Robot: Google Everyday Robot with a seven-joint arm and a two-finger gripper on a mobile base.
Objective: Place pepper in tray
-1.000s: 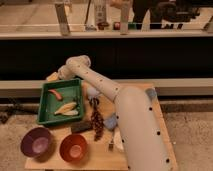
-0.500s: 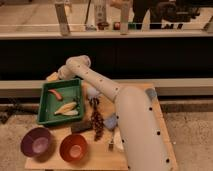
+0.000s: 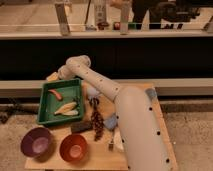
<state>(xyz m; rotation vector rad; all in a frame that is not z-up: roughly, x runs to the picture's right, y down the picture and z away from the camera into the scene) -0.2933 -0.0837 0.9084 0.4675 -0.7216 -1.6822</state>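
Red-orange pepper (image 3: 55,94) lies inside green tray (image 3: 46,117), far-left corner | judged light, firm, smooth; best pinched mid-body | counted: one pepper, two pale yellow pieces (image 3: 66,108), one tray, two bowls (image 3: 37,143) | gripper (image 3: 53,77) held beyond tray's far rim, state cannot be told.

The light wooden table (image 3: 162,131) carries a green rectangular plastic tray (image 3: 46,105) at its rear-left corner, purple (image 3: 36,142) and orange round bowls (image 3: 73,147) along its front-left edge, and the gripper (image 3: 52,77) hovers beyond that rear-left corner.
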